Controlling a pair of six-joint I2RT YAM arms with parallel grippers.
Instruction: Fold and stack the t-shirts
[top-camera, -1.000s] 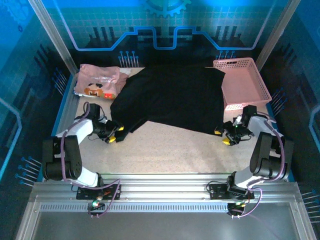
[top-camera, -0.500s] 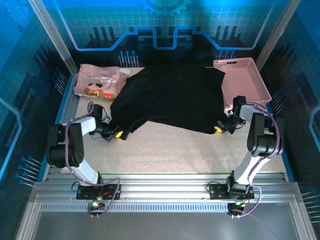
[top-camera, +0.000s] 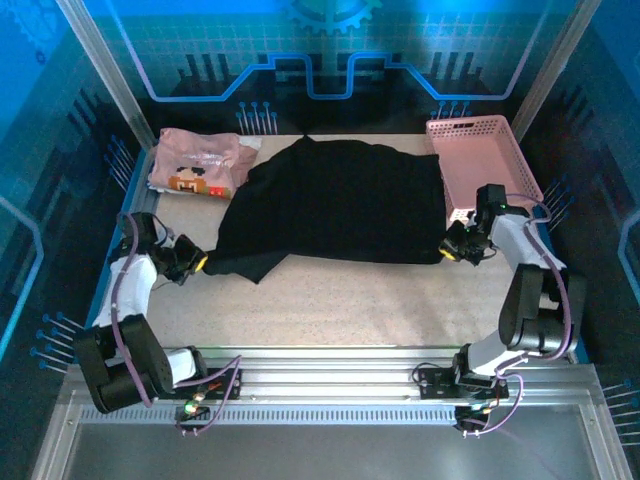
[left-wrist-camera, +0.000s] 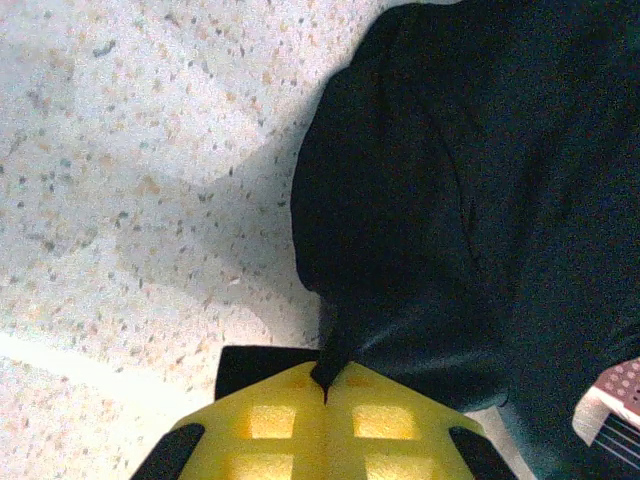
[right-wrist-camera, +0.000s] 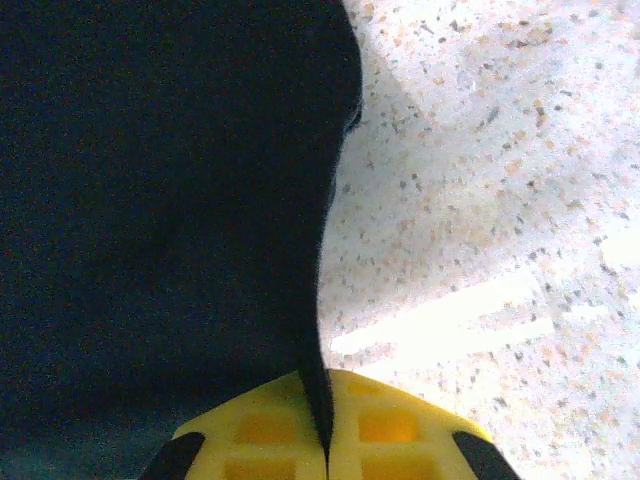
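Two grippers hold one garment at this stage. The left gripper (top-camera: 197, 263) is clamped on the near-left corner of the black t-shirt (top-camera: 340, 205), at 8 o'clock on the surface (top-camera: 350, 300). The left wrist view confirms a thin tuck of black cloth pinched between its yellow pads (left-wrist-camera: 270, 420). The right gripper (top-camera: 452, 250) is clamped on the near-right corner at 3 o'clock, and the right wrist view shows the cloth edge running straight into the closed gripper. The black t-shirt lies spread across the centre of the surface and toward 12 o'clock. The pink t-shirt (top-camera: 195, 165) rests bunched at 10 o'clock, apart from both grippers. The basket (top-camera: 480, 125) stands at 2 o'clock, just beside the black t-shirt's right edge.

Step in hand, as judged: the first fold of the black t-shirt, with the near hem secured at both corners. For the next move, raise both corners together, keep the hem taut between them, and carry it toward 12 o'clock without dragging cloth onto the basket. Uneven tension may leave the left corner wrinkled.

Compared with one second ago:
- Both grippers stood partly open at the hem and are now closed on it.
- The left arm has swung outward toward 9 o'clock, drawing the left corner with it.
- The right gripper has shifted slightly toward 12 o'clock
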